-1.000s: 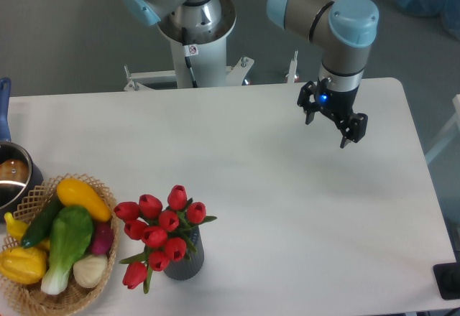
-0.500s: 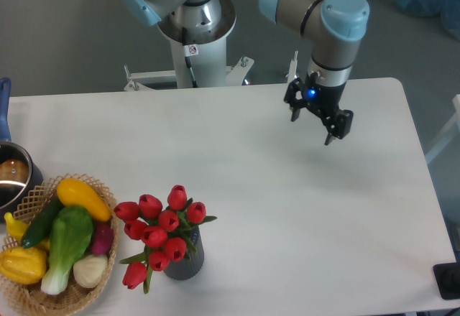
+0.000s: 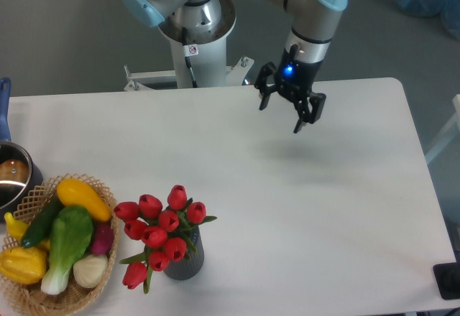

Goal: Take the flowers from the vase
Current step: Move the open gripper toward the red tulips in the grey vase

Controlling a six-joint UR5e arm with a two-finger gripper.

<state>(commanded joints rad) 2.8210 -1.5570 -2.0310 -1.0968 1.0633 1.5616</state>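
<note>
The flowers (image 3: 159,231), a bunch of red tulips with green stems and leaves, stand in the vase (image 3: 185,261), a short dark grey ribbed cylinder near the table's front left. My gripper (image 3: 281,115) hangs over the far middle of the table, well up and to the right of the flowers. Its two fingers are spread apart with nothing between them.
A woven wicker basket (image 3: 100,277) with yellow, green and purple vegetables stands left of the vase. A metal pot (image 3: 13,178) sits at the left edge. The robot's base (image 3: 194,29) stands behind the table. A dark object (image 3: 448,280) sits at the front right corner.
The gripper has moved leftward and slightly up across the back of the table, still open. The flowers and vase have not moved.
</note>
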